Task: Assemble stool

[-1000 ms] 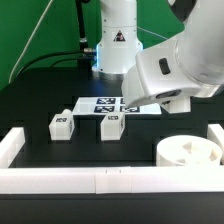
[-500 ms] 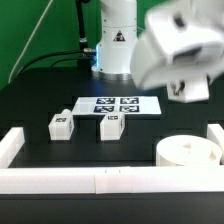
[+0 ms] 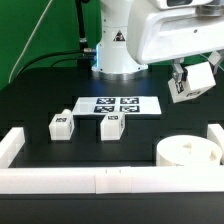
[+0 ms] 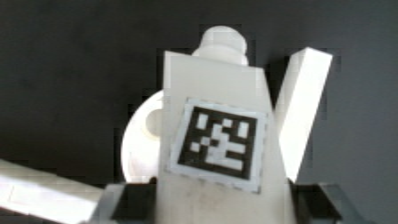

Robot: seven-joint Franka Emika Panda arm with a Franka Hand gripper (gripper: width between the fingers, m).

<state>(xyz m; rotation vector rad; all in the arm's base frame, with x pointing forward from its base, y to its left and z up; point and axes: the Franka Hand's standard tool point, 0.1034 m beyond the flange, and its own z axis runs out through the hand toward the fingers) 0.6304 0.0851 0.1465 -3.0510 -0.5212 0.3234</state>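
Note:
My gripper [image 3: 190,82] is up in the air at the exterior view's right, shut on a white stool leg [image 3: 184,86] with a black-and-white tag. In the wrist view the held leg [image 4: 217,130] fills the middle between my two dark fingers [image 4: 128,200], tag facing the camera. The round seat disc [image 3: 188,153] lies on the table at the exterior view's lower right, below the gripper; it also shows in the wrist view [image 4: 146,140] behind the leg. Two more tagged legs [image 3: 62,124] [image 3: 111,125] stand on the table at the left and middle.
The marker board [image 3: 117,104] lies flat behind the two legs. A long white rail [image 3: 90,178] borders the table's front, with short ends at the left [image 3: 12,146] and right [image 3: 215,132]. The robot base [image 3: 115,45] stands at the back.
My gripper has risen and swung toward the exterior view's right with the leg in it. The seat and the two legs on the table have not moved.

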